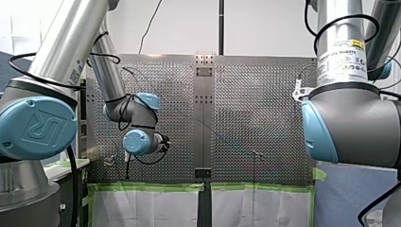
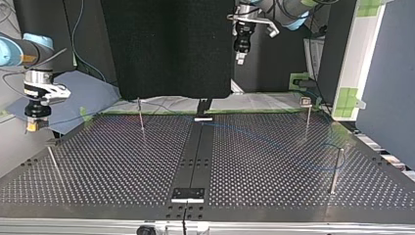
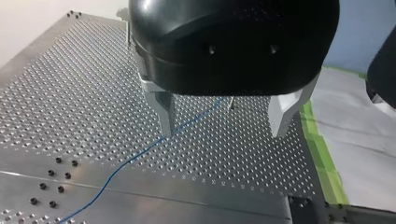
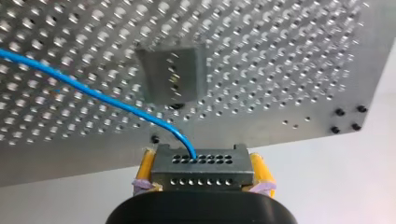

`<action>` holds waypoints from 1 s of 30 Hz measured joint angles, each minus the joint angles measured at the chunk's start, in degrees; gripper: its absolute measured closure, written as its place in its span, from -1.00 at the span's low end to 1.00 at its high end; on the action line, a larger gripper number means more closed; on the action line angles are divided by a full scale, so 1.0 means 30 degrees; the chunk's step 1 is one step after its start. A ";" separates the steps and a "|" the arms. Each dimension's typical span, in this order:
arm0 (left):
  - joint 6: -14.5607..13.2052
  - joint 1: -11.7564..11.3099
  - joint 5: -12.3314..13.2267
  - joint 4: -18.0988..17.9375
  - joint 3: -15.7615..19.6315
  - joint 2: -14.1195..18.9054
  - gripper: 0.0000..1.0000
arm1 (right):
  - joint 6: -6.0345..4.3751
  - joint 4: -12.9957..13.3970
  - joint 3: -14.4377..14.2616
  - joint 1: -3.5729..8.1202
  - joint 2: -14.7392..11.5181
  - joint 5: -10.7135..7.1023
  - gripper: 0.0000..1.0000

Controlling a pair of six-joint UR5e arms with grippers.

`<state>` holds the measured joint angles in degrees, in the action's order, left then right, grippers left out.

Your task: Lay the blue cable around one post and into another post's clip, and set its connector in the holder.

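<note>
Connector gripped, short of the holder.
The thin blue cable [image 4: 93,93] ran over the table into the grey, many-holed connector [image 4: 201,175], clamped between the yellow pads [image 4: 145,168] of my right gripper [image 4: 203,157]. The square grey holder [image 4: 172,74] lay ahead, apart. In the top view the cable curved near a post [image 2: 335,171].

My left arm [image 1: 56,52]: silver tubes, grey joints, round light-blue caps, the nearest embossed with a UR logo [image 1: 35,127]; a black cable [image 1: 13,67] looped along it.
My right arm [image 1: 350,118]: silver tube, grey joint housing, light-blue cap, white label [image 1: 341,59] with a yellow strip and small print.
My left gripper [image 3: 223,130]: glossy black rounded housing with two small screw holes, pale metal fingers [image 3: 164,112].
My right gripper [image 4: 203,168]: black housing, yellow pads [image 4: 146,165].
</note>
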<state>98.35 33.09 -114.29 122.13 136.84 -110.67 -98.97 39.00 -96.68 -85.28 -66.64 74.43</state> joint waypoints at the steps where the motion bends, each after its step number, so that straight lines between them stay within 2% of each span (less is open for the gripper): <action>1: -0.0034 0.0002 -0.0052 0.0024 -0.0001 -0.0001 -1.00 | 0.0039 0.0038 0.0058 0.0069 0.0003 -0.0097 1.00; 5: -0.0081 0.0011 -0.0159 0.0049 -0.0006 0.0008 -1.00 | 0.0376 -0.0266 0.0464 0.0306 0.0010 -0.0666 1.00; 9: -0.0087 0.0007 -0.0175 0.0042 -0.0006 0.0006 -1.00 | 0.0503 -0.0791 0.0816 0.0404 0.0115 -0.1232 1.00; 16: -0.0062 0.0008 -0.0180 0.0032 -0.0006 0.0003 -1.00 | 0.0746 -0.1519 0.1056 0.0261 0.0608 -0.1972 1.00; 22: -0.0059 0.0011 -0.0177 0.0019 -0.0006 0.0004 -1.00 | 0.0688 -0.1283 0.1206 0.0092 0.0734 -0.2450 1.00; 26: -0.0046 0.0004 -0.0171 -0.0002 -0.0006 0.0000 -1.00 | 0.0679 -0.1027 0.1328 -0.0080 0.0766 -0.3057 1.00; 28: -0.0039 0.0006 -0.0174 0.0004 -0.0006 0.0001 -1.00 | 0.0545 -0.0831 0.1346 -0.0151 0.0769 -0.3355 1.00; 30: -0.0034 0.0007 -0.0177 0.0011 -0.0006 0.0002 -1.00 | 0.0263 -0.0661 0.1352 -0.0241 0.0769 -0.3476 1.00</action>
<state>98.24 33.11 -114.82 122.17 136.82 -110.66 -98.18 37.02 -92.63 -86.01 -64.33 64.01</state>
